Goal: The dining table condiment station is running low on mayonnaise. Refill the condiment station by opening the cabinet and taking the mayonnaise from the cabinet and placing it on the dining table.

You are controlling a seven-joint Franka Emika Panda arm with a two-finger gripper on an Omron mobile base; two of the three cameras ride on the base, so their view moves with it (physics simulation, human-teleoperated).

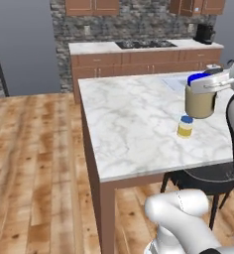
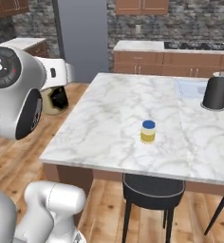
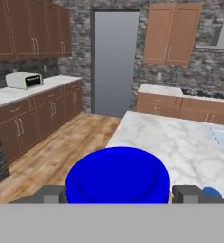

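Status check, refill task. The mayonnaise (image 1: pixel 200 100), a squat cylindrical jar of creamy beige contents with a blue lid, sits clamped between the fingers of the white two-finger gripper (image 1: pixel 208 85), jaws spread wide around the jar body. In the hand view the blue lid fills the space between both dark fingertips (image 3: pixel 51 193). The jar hangs just short of the dining table (image 1: pixel 134 124), a long island with white grey-veined marble top and brown wooden base, apparently clear of the surface, well away from the small yellow jar with a blue cap (image 2: pixel 148 131). Judgement: fetching from the cabinet is done; moving over the table, lowering and release remain.
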